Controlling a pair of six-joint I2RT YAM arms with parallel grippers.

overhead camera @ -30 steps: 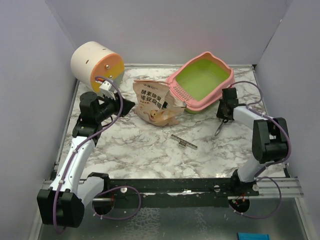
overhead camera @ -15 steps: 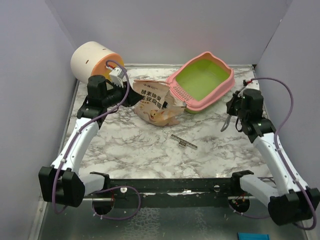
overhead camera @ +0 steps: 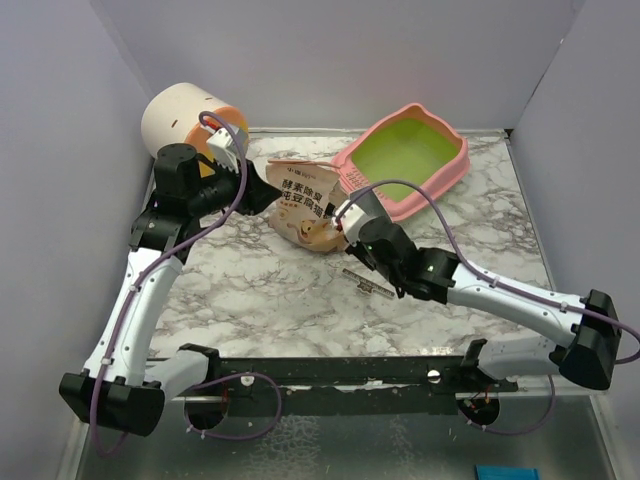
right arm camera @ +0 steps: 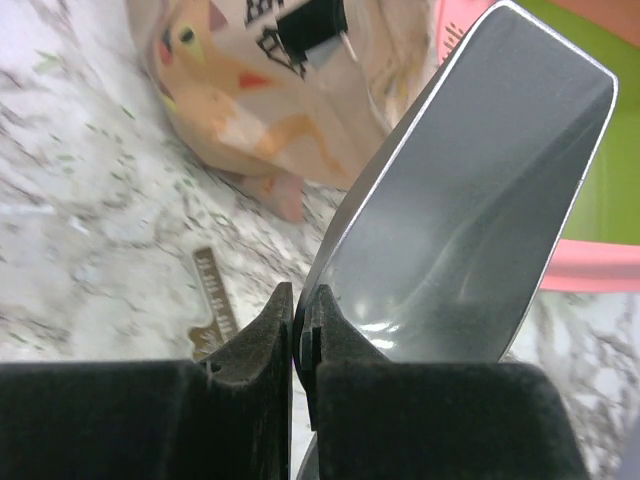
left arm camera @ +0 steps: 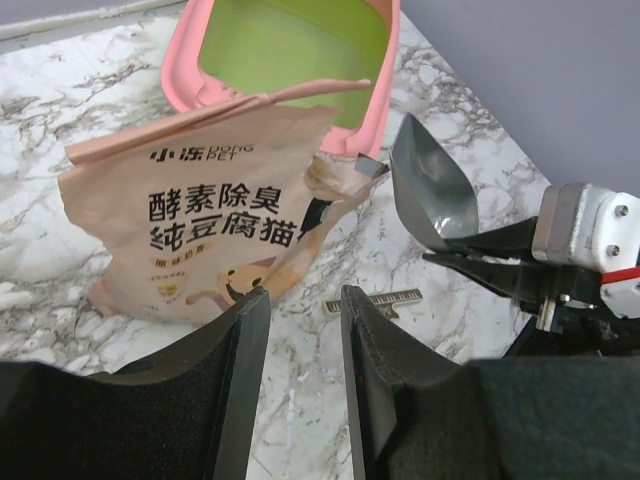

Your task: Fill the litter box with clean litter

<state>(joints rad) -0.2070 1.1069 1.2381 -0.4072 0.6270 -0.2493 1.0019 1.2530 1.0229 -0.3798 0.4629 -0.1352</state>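
The pink litter box with its lime-green inside sits tilted at the back right. No loose litter shows anywhere. A crinkled peach-pink bag stands in front of it. My right gripper is shut on the handle of a grey metal scoop, whose empty bowl is raised beside the bag's right side. At the bag's left edge my left gripper is open, with only tabletop between its fingers.
A cream-and-orange cylinder lies at the back left, just behind the left wrist. A thin brown strip lies on the marble table below the bag. Walls close in the left, back and right.
The right arm has swung left from beside the litter box to the bag, shutting on the scoop and carrying it along. The left gripper has risen toward the bag's left edge and opened a little.
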